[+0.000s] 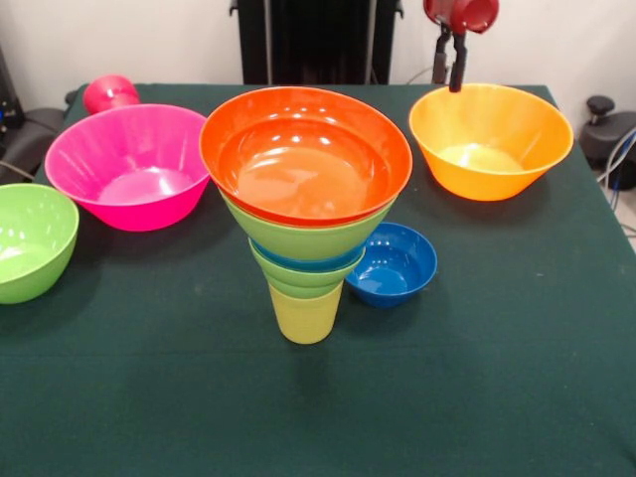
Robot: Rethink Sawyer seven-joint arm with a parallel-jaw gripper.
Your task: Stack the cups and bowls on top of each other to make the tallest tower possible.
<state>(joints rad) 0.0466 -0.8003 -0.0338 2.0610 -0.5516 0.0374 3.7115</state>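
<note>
Tower [306,214] nearest, mid-table, orange bowl topmost. Gripper [449,62] behind and right of tower, above yellow-orange bowl [491,141]; finger state indeterminate. Judged step: fetching next bowl. Next: descend, grasp rim.

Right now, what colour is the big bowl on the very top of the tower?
Orange-red. The top bowl of the tower shows best in the front view.

A single front camera looks from raised height across the green table [497,397] toward its far edge and the wall behind, close enough that the tower [306,214] fills the frame's centre
</note>
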